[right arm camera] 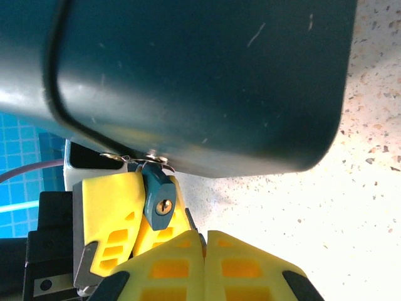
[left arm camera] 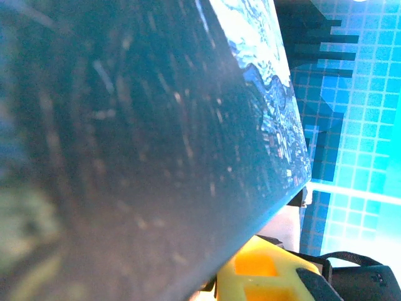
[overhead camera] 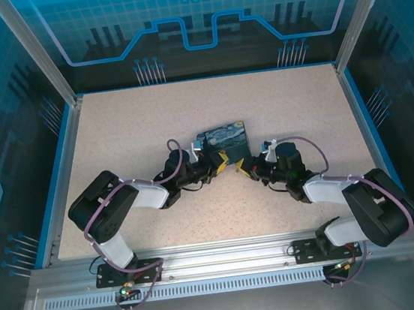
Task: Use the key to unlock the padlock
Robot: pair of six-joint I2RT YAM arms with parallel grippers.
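Right gripper (right arm camera: pixel 204 248) is pressed fully shut just below the tin (right arm camera: pixel 188 81), with nothing visible between its yellow fingers. The teal padlock (right arm camera: pixel 156 194) hangs from the tin's edge, pinched by the nearly closed left gripper (right arm camera: pixel 143 213). The speckled table (right arm camera: pixel 351 207) lies under the tin.

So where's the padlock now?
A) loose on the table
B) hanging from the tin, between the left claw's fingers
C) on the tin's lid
B: the padlock hangs at the edge of the tin, with the yellow fingers of the left claw on either side.
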